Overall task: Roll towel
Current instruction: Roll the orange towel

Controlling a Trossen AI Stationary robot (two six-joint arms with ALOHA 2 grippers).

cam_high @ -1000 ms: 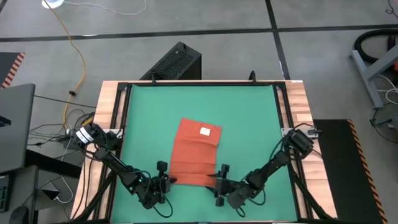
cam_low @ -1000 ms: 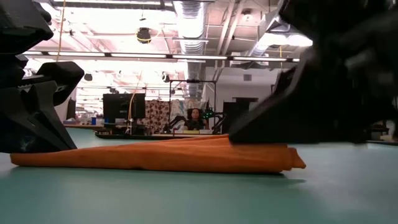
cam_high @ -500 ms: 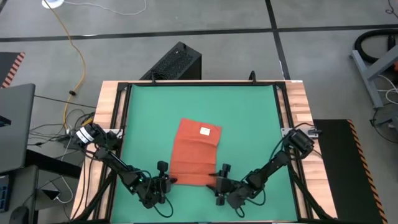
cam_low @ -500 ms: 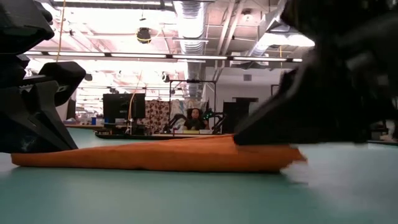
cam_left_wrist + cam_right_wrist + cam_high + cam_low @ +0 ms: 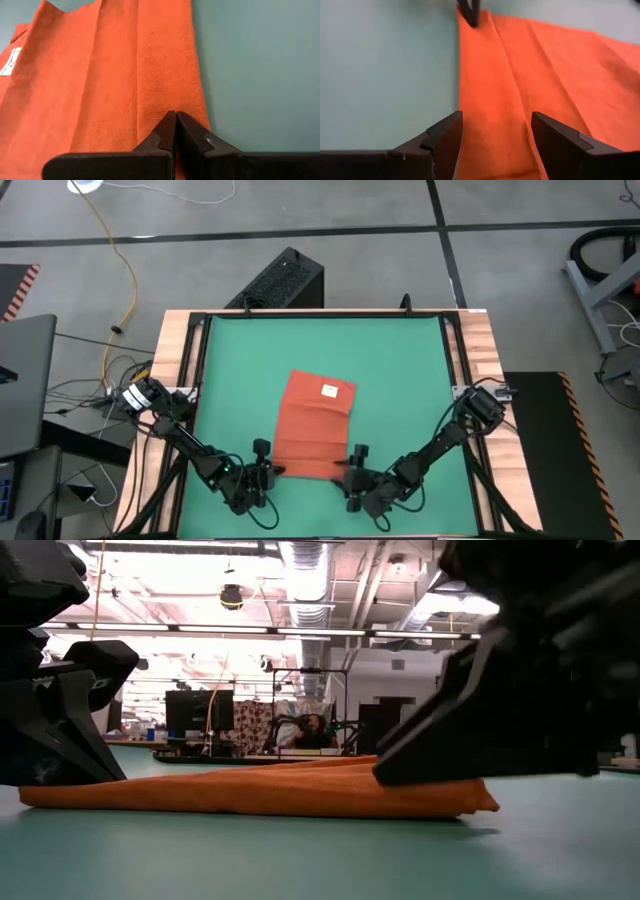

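The towel [image 5: 315,427] lies flat on the green mat [image 5: 400,370] of the desk [image 5: 478,350], its near edge reaching between the two grippers. The left gripper [image 5: 176,120] has its jaws closed, tips resting at the towel's near corner. The right gripper [image 5: 495,127] holds its jaws wide apart, straddling the towel's other near corner without gripping it.

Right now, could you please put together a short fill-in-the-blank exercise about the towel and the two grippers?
1. The towel lies on a mat whose colour is ____.
2. The left gripper, at the towel's near edge, has its fingers ____.
3. The right gripper, at the same edge, has its fingers ____.
4. The small tag on the towel is ____ in colour.

Missing words: green; shut; open; white
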